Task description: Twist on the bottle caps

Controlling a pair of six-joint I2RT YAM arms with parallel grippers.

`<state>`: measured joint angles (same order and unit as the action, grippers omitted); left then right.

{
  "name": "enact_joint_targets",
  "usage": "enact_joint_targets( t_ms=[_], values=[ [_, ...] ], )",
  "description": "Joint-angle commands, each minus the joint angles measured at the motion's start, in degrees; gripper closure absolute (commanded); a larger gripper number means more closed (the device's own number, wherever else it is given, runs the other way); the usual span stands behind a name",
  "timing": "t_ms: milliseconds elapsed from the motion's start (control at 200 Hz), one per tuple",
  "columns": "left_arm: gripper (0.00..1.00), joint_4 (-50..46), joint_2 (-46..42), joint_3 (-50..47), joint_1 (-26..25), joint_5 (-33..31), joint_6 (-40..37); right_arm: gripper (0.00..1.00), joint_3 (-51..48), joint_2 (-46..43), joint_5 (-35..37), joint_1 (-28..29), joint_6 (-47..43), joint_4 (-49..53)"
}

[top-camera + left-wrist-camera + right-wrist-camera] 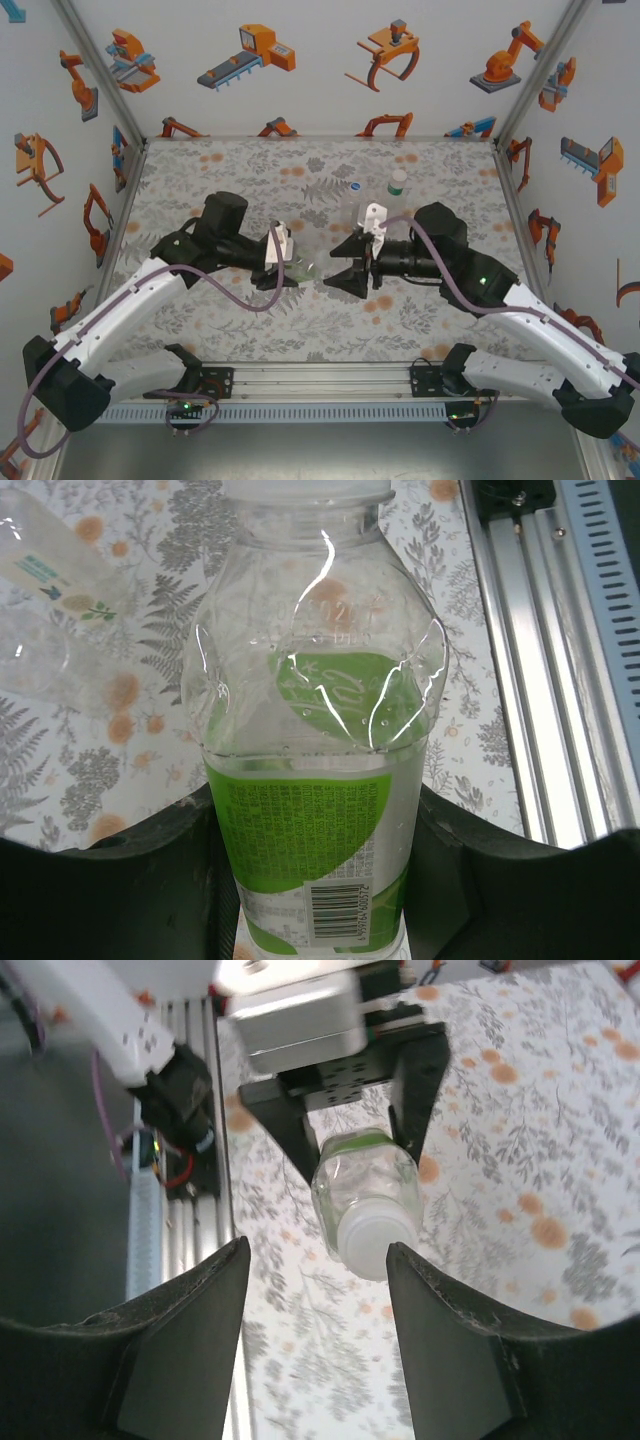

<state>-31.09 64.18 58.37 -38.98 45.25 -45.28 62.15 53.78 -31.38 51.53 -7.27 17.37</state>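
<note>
The left claw point(283, 255) is pinching a clear bottle point(305, 810) around its green-labelled body. It holds the bottle on its side above the counter point(200, 170), neck toward the right claw point(318, 1250). A whitish cap point(372, 1240) sits on that neck. The right claw's jaws are spread, one on either side of the cap and apart from it, so the job in hand looks like gripping the cap for a turn. To do it well, the right claw should line up with the bottle's long axis, close on the cap alone and not the shoulder, and twist about that axis. The left claw should hold firm without crushing the thin wall. The held bottle looks empty, with no liquid line showing. Far back on the counter, a second bottle point(397, 182) stands upright with a blue-capped one near it. That bottle's contents are too small to judge.
</note>
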Motion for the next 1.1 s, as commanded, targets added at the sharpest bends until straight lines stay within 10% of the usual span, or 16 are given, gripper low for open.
enact_joint_targets(
  t_ms=[0, 1096],
  values=[
    [1.00, -2.2, -0.3, 2.3, -0.3, 3.7, -2.0, 0.45, 3.0, 0.5, -6.9, 0.0, -17.6, 4.7],
    [1.00, -3.6, -0.9, 2.6, -0.6, 4.7, -2.7, 0.63, 6.6, 6.6, -5.2, 0.0, -24.6, 4.1]
  ],
)
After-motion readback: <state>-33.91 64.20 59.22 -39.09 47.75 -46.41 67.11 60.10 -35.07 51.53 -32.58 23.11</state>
